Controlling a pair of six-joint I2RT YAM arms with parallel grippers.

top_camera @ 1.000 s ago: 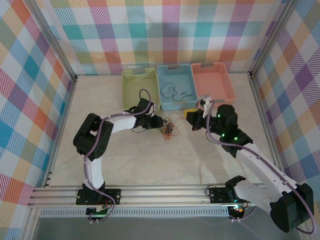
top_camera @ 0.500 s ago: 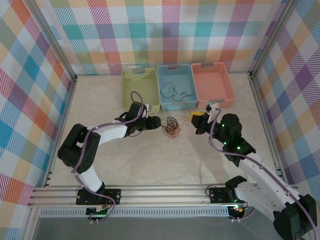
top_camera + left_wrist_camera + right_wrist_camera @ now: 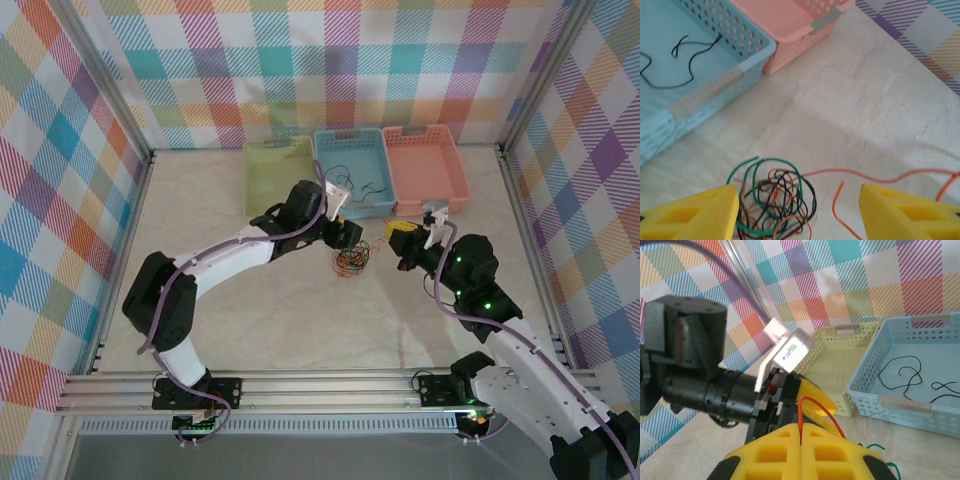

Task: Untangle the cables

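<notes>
The cables (image 3: 350,260) lie as a small knot of orange, black and green wires on the table in front of the blue basket. In the left wrist view the knot (image 3: 772,200) sits between the yellow fingers, close to the left one (image 3: 690,216). My left gripper (image 3: 797,215) hangs open over it (image 3: 348,240) and holds nothing. One orange strand (image 3: 880,179) runs out of the knot to the right. My right gripper (image 3: 395,235) is shut on an orange cable (image 3: 812,410), pinched between its yellow pads (image 3: 801,427).
Three baskets stand at the back: yellow-green (image 3: 280,180), blue (image 3: 352,205) and pink (image 3: 425,170). A loose black cable (image 3: 670,65) lies inside the blue one. The left gripper's black body (image 3: 715,390) is close in front of my right gripper.
My left gripper has opened and swung right and towards the baskets, coming over the knot. The right gripper has drawn back to the right, and the knot has shifted slightly right.
</notes>
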